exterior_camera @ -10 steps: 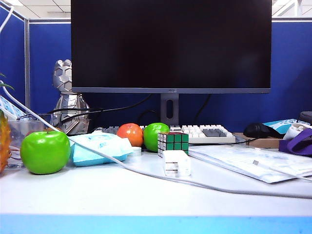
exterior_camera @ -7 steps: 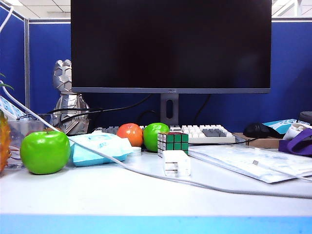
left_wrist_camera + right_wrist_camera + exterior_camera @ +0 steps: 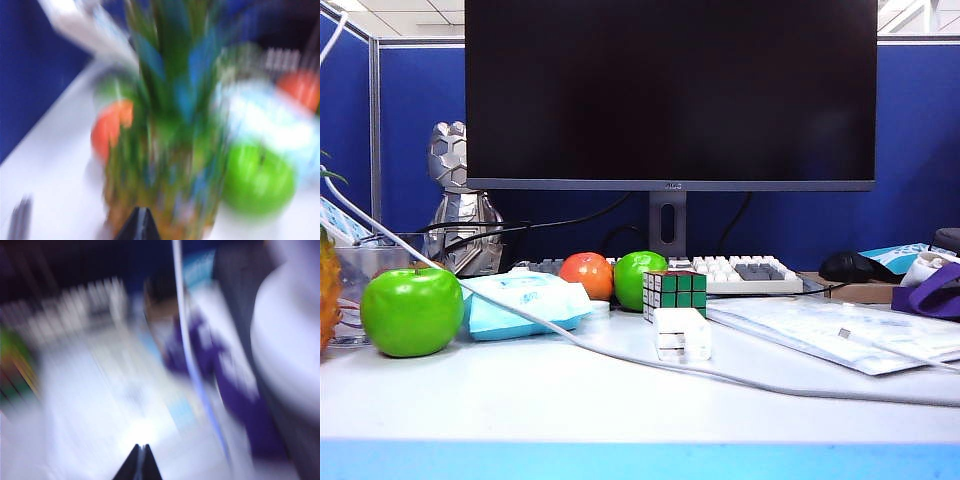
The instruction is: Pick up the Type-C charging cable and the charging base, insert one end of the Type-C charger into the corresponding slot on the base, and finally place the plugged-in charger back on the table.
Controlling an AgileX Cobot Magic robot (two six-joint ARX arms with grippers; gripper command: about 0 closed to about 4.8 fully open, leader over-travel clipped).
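White charging base [image 3: 682, 333], one; green apples, two; left end effector [image 3: 138, 225], right end effector [image 3: 140, 462] pinched closed, empty.

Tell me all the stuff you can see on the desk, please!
Black flat monitor: one, at the back.
White keyboard: one, under the monitor.
Silver figurine: one, back left.
Green apples: two, front left, centre.
Orange round fruit: one, beside the centre apple.
Green-and-white Rubik's cube: one, centre.
Small white charging base: one, before the cube.
Thick white cord: one, across the white table.
Left gripper: shut, near a pineapple.
Right gripper: shut, above the table.
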